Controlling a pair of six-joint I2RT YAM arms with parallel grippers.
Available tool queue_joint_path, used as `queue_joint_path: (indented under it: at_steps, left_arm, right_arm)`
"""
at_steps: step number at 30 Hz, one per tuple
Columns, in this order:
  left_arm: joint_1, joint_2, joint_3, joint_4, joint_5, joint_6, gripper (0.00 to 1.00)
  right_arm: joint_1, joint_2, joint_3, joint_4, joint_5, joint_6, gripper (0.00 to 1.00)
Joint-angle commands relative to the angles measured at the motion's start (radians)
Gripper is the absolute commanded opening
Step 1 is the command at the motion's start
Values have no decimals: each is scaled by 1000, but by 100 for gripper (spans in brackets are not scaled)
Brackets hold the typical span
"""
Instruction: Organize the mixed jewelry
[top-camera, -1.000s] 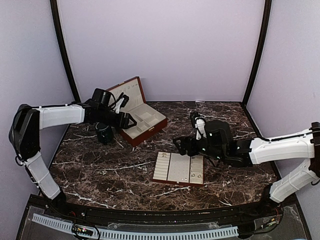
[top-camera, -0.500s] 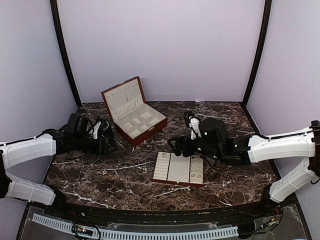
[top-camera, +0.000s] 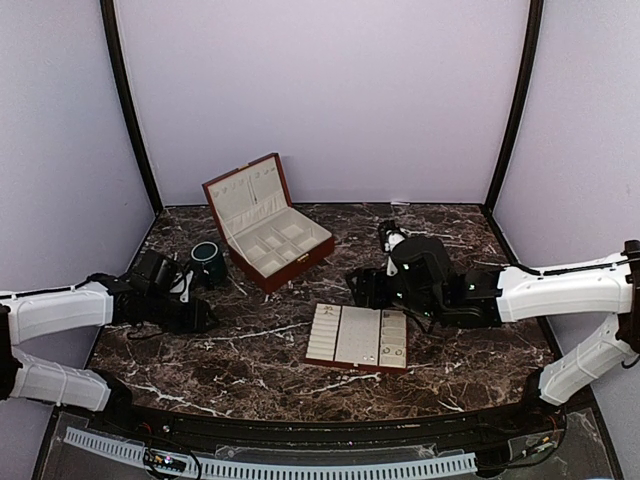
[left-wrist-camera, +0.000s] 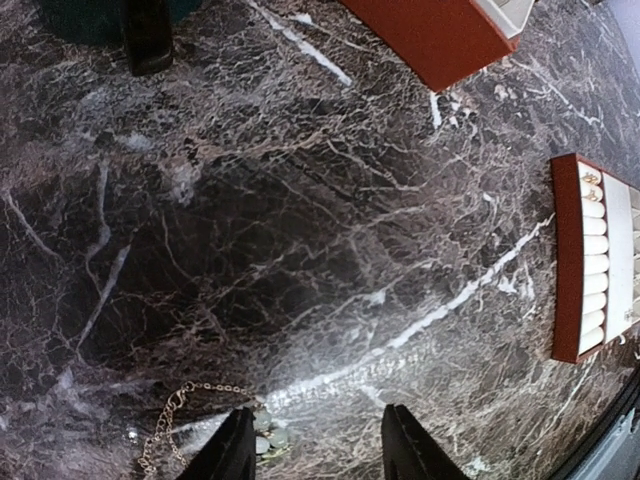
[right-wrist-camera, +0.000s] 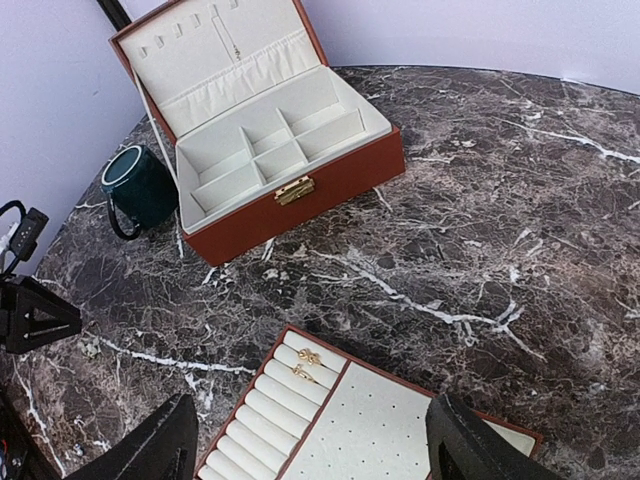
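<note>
**Left wrist view: tiny jewelry sits right by the pincer**

The mixed jewelry here is a few tiny pale bits lying on the dark stone table. A thin gold chain is attached to them. The left pincer hangs low over the table. Its two fingers are partway apart, and I see nothing held between them. The pale bits lie just inside one finger, almost touching it. The chain lies just outside that same finger.

These things look very light and very small. The little bits are hard and smooth, so I think they could slip or flick away if the squeeze is off to one side. The best hold is likely straight down, with a finger tip on each side of one bit. The chain is floppy. It will dangle and could snag, so taking it at the part by the clasp seems safest. A soft squeeze should do, because thin metal can bend.

In the right wrist view, the right pincer is wide open and holds nothing. It hangs over the flat tray, where two gold rings sit in the roll slots. The pale bits are well apart from this pincer, over by the left arm. The wooden box stands open at the back, with the green cup beside it.
</note>
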Motion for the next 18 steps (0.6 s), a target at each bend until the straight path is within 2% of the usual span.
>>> queue_joint_path:
  at_steps: [1, 7, 18]
  left_arm:
    - [-13, 30, -4, -36, -42, -8, 44]
    - [-30, 62, -10, -46, -40, -15, 39]
    - [-54, 149, 7, -39, -58, 0, 35]
  right_arm:
    - [4, -1, 26, -26, 50, 15, 79]
    - [4, -7, 4, -24, 60, 28, 80]
    - [-1, -12, -18, -21, 69, 37, 80]
